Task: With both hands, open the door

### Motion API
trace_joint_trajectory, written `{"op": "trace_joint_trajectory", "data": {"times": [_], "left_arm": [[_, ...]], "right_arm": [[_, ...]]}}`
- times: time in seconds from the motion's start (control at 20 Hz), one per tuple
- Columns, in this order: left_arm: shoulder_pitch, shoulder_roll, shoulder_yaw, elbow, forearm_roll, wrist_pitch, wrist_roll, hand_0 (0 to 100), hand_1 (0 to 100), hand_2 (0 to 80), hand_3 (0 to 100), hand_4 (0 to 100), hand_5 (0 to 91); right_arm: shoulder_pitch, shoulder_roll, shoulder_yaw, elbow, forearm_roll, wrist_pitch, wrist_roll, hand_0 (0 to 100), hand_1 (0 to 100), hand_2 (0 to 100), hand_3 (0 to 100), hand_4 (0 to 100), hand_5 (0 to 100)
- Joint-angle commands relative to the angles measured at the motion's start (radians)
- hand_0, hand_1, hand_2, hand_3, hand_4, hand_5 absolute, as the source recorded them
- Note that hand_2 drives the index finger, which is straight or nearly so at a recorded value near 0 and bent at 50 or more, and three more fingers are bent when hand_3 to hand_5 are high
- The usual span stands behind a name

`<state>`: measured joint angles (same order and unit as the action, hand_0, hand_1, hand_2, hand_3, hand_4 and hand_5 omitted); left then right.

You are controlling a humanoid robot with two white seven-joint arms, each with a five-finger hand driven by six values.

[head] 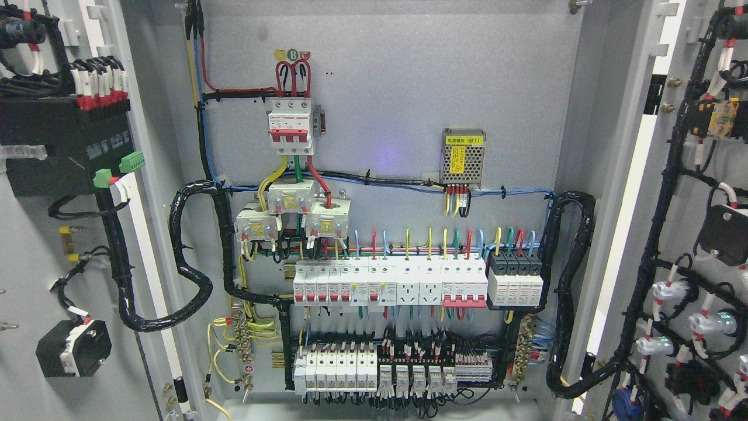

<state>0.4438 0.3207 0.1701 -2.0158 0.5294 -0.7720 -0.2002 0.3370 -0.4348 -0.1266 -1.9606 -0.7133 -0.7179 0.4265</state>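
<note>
both cabinet doors are seen swung wide: the left door point(35, 280) stands at the picture's left edge with its inner face and wiring shown, and the right door point(701, 234) likewise at the right edge. between them the back panel point(385, 88) is fully exposed, with the main breaker point(290, 126), a small power supply point(463, 156) and a row of breakers point(388, 283) laid bare. neither hand is in view, so the state of the fingers cannot be told. the opening step is judged as good as done; little more seems called for than the arms being kept clear of the doors' looped cable bundles point(193, 257).
</note>
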Motion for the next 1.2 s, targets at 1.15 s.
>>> {"op": "trace_joint_trajectory", "data": {"times": [1.15], "left_arm": [[-0.244,0.212,0.201,0.554,0.233,-0.445,-0.002,0,0,0.0,0,0,0.0]], "right_arm": [[0.088,0.005,-0.146,0.052,-0.112,0.002,-0.003,39,0,0,0,0,0]]}}
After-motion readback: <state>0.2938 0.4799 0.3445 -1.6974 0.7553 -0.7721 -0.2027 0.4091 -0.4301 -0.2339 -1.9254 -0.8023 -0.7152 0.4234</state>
